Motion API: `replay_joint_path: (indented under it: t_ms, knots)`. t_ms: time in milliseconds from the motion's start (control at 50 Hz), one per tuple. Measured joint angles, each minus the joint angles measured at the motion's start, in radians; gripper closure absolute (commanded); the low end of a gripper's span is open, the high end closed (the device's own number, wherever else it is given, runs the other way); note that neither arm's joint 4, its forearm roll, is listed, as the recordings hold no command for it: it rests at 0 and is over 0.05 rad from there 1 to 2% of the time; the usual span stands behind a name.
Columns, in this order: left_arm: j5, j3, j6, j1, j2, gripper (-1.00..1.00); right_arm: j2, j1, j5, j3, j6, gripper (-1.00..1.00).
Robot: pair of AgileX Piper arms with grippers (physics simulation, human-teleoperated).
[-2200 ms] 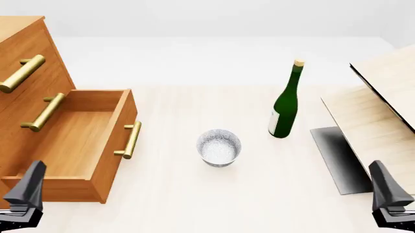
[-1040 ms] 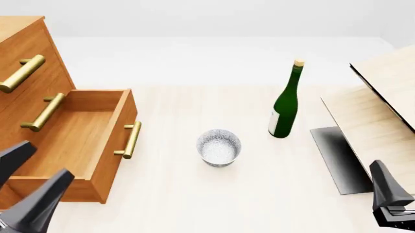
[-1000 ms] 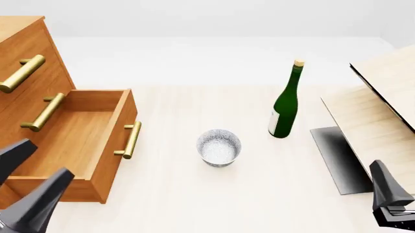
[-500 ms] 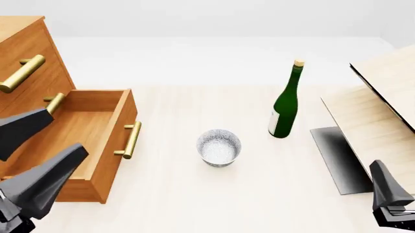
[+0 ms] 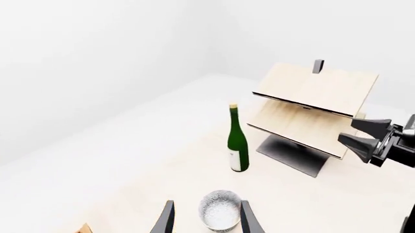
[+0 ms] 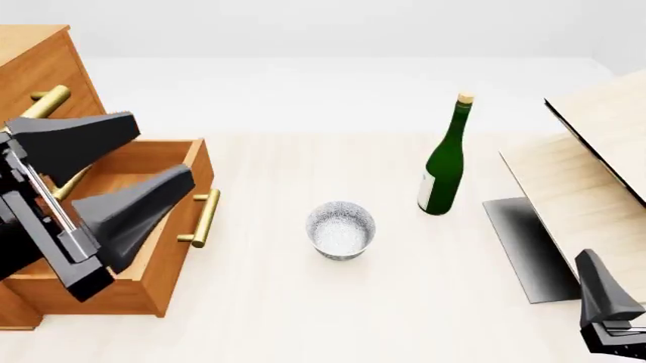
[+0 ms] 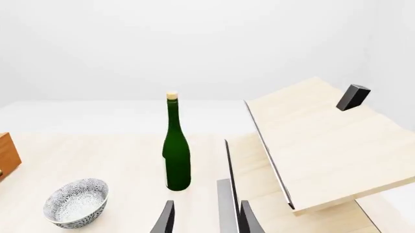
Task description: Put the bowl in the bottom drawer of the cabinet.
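Observation:
The bowl [image 6: 341,229], white with grey speckles, stands upright on the table, right of the open bottom drawer [image 6: 174,261] of the orange-brown cabinet [image 6: 38,59]. My left gripper [image 6: 162,150] hangs open in the air over the drawer, fingers pointing toward the bowl. In the left wrist view the bowl [image 5: 220,209] shows between the open gripper's [image 5: 206,219] fingers, well beyond them. My right gripper [image 6: 604,302] sits low at the front right, open [image 7: 206,218], far from the bowl [image 7: 76,202].
A green bottle [image 6: 444,162] stands behind and to the right of the bowl. Pale slanted boards [image 6: 595,166] on a dark base [image 6: 525,242] fill the right side. The drawer's brass handle [image 6: 205,218] faces the bowl.
My left gripper has risen from the front left corner and moved up over the open drawer, staying open. The bowl, bottle and right gripper have not moved.

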Motion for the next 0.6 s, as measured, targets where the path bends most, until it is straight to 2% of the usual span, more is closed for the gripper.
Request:
replay_joint_path:
  t_ms: [280,600]
  knots:
    - [-0.002,-0.1,-0.011,-0.016,0.16,-1.0,0.0,0.0,0.0,0.0,0.0,-1.0]
    - [-0.059,-0.153,-0.038,-0.045,0.295,-1.0,0.0,0.0,0.0,0.0,0.0,-1.0]
